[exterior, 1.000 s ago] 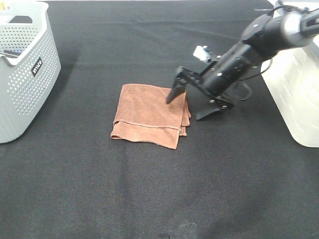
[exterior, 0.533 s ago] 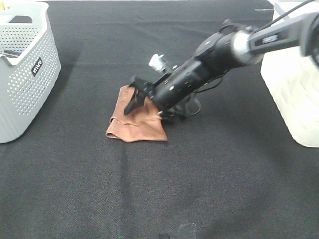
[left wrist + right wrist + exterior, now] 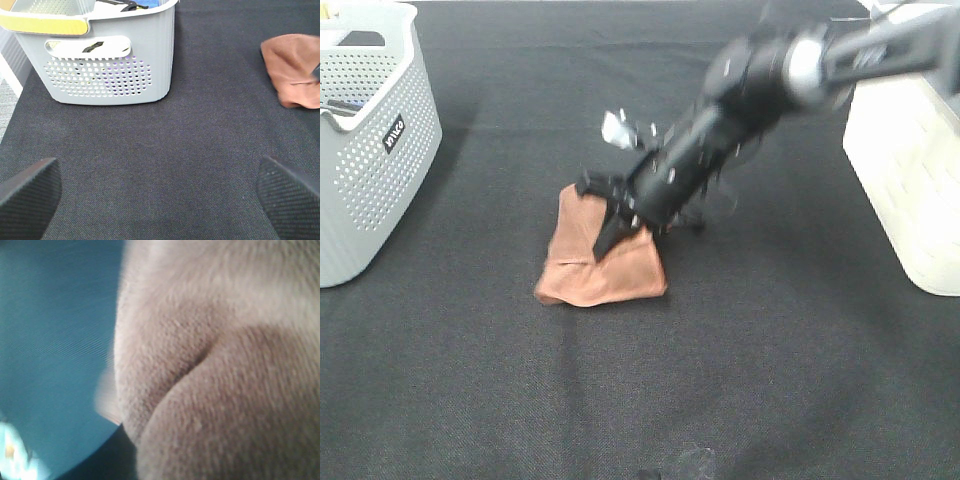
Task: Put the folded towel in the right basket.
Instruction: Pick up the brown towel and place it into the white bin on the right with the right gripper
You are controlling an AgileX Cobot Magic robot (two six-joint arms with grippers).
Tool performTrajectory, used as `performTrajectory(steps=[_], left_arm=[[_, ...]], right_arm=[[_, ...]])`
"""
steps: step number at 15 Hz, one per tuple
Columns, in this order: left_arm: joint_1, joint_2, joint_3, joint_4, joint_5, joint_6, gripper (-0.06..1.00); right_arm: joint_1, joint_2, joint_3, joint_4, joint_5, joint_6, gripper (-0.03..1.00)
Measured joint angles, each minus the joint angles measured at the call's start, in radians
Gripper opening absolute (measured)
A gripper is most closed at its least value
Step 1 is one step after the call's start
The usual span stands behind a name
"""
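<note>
The brown folded towel lies bunched on the black table, left of centre. My right gripper reaches across the middle and is shut on the towel's upper right part, pulling it up into a heap. The right wrist view is filled by the towel's pile close up. The white right basket stands at the right edge, far from the towel. My left gripper is open and empty, high over the bare table; the towel shows far off in its view.
A grey perforated basket with items inside stands at the left edge; it also shows in the left wrist view. The black cloth covers the whole table.
My right gripper moved left over the towel and closed on it. The towel went from flat and folded to bunched and partly raised.
</note>
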Motion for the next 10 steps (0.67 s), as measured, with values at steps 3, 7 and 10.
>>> performTrajectory(steps=[3,7,10], left_arm=[[0.0,0.0,0.0,0.001,0.0,0.0,0.99],[0.0,0.0,0.0,0.005,0.0,0.0,0.99],[0.0,0.0,0.0,0.005,0.0,0.0,0.99]], right_arm=[[-0.048,-0.136,-0.126,-0.063,0.135,0.032,0.18],[-0.293,-0.316,-0.379,-0.199,0.255,0.141,0.18],[-0.417,-0.398,-0.39,-0.271,0.261,0.15,0.18]])
